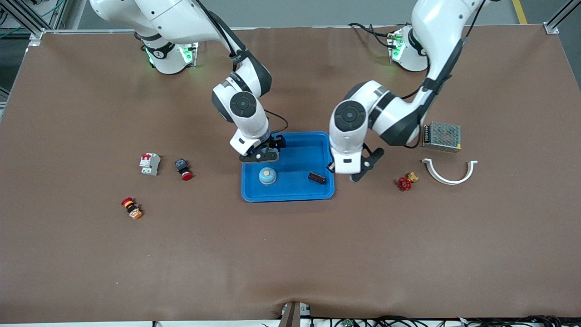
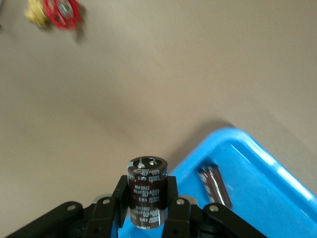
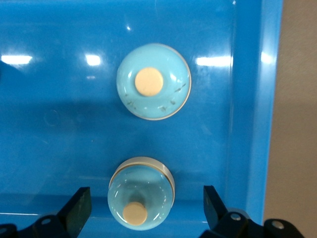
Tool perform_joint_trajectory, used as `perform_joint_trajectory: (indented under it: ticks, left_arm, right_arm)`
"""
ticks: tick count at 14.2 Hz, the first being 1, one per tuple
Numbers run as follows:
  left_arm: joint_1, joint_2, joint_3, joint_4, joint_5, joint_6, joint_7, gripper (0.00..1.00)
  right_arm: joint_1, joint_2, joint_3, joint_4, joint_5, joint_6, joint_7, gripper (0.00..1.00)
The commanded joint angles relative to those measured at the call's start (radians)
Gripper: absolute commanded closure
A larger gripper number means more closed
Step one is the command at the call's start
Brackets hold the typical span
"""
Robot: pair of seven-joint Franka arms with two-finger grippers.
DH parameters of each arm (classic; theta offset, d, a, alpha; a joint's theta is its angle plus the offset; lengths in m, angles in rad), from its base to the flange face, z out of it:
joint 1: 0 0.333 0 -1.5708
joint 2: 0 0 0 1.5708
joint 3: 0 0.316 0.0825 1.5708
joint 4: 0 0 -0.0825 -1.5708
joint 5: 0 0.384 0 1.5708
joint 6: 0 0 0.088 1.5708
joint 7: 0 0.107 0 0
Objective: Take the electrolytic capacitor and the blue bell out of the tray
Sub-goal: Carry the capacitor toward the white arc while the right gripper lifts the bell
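A blue tray (image 1: 290,193) sits mid-table. A light-blue bell (image 1: 267,175) stands in it, also seen in the right wrist view (image 3: 153,82). My right gripper (image 1: 259,156) hangs over the tray, fingers wide open (image 3: 146,204) around a second, tilted bell (image 3: 141,191) by the tray wall; this bell is hidden in the front view. A dark capacitor (image 1: 316,177) lies in the tray (image 2: 215,184). My left gripper (image 1: 347,175) is over the tray's edge toward the left arm's end, shut (image 2: 146,201) on an upright brown capacitor (image 2: 146,173).
A red valve (image 1: 405,182) (image 2: 62,11), a white curved clamp (image 1: 449,171) and a metal power supply (image 1: 441,135) lie toward the left arm's end. A circuit breaker (image 1: 150,163), a red push button (image 1: 183,169) and an orange-red button (image 1: 131,208) lie toward the right arm's end.
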Motion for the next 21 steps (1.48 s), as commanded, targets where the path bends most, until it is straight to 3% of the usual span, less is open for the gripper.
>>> perform_joint_trajectory:
  ticks: [1,6,16,21]
  left_arm:
    - [0.070,-0.054,-0.010,-0.037,0.002,-0.051,0.101,1.00]
    - [0.243,-0.101,-0.016,-0.117,0.002,-0.056,0.345,1.00]
    - [0.537,-0.075,-0.011,-0.189,0.019,-0.055,0.727,1.00]
    - [0.613,-0.048,-0.011,-0.240,0.102,-0.013,0.854,1.00]
  right_arm:
    - [0.031,0.028,-0.013,-0.002,-0.004,0.030,0.039,0.00]
    - [0.046,0.046,-0.016,-0.001,-0.005,0.038,0.044,0.00]
    - [0.049,0.065,-0.016,-0.001,-0.005,0.052,0.044,0.00]
    - [0.040,0.063,-0.016,0.004,-0.005,0.043,0.044,0.43]
